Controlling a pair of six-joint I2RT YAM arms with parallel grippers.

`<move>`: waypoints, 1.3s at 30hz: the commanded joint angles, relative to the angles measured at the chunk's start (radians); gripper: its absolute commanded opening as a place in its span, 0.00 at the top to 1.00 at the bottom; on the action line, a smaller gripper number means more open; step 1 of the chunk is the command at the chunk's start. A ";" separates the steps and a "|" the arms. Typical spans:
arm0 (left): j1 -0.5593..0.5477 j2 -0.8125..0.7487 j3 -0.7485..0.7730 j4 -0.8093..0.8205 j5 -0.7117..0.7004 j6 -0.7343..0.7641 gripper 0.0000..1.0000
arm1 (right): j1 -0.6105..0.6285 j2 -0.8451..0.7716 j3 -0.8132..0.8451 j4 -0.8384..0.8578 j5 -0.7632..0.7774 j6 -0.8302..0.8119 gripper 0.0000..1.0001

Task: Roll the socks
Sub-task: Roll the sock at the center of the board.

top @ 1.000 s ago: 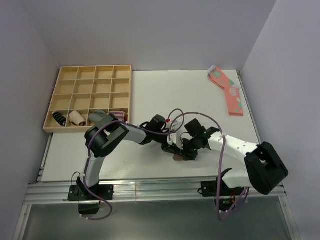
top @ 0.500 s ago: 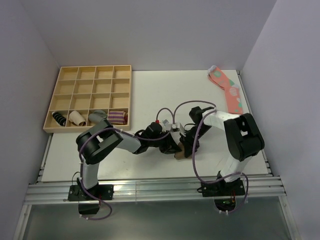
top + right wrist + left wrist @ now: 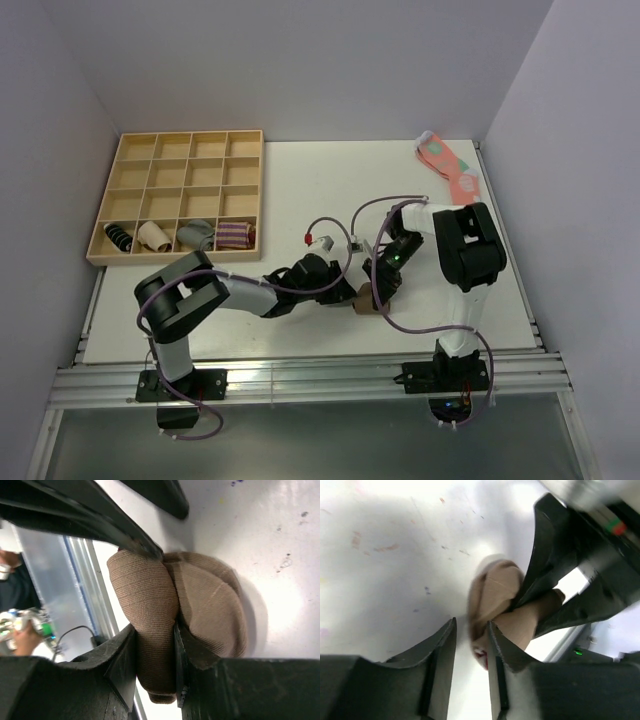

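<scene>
The tan-brown knit sock (image 3: pixel 364 302) lies bunched into a thick fold on the white table (image 3: pixel 300 190), near its front edge and between the tips of the two arms; from above only a small brown patch shows, the rest hidden under black fingers. The right gripper (image 3: pixel 154 630) is clamped on it; in the right wrist view a plump fold of the knit is squeezed between the two black fingers (image 3: pixel 120 665) and bulges out above them, while the rest of the sock sits as a rounded hump to one side, resting on the table. The left gripper (image 3: pixel 471 627) faces the sock from the opposite side; its jaws stand a narrow way apart, and the sock's end lies in that gap against one finger, with a strip of bare table beside the other (this view is blurred, so no firm pinch can be made out); a speck of dark red shows on the knit there. In the right wrist view one finger of the left gripper touches the top of the fold.

Well apart, at the far left, a shallow wooden tray of sixteen compartments (image 3: pixel 190 134) holds four small bundles in its nearest row, one per compartment: a dark-striped bundle (image 3: pixel 118 236); a cream bundle (image 3: pixel 153 235); a grey bundle (image 3: pixel 197 233); a purple-striped bundle (image 3: pixel 236 234). At the far right corner lies a coral-pink sock with pale green dots (image 3: pixel 447 160), its near end hidden by the right arm.
</scene>
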 commanded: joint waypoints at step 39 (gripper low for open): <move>-0.334 -0.034 0.095 -0.075 -0.320 1.012 0.51 | -0.015 0.149 0.132 -0.101 0.087 0.030 0.77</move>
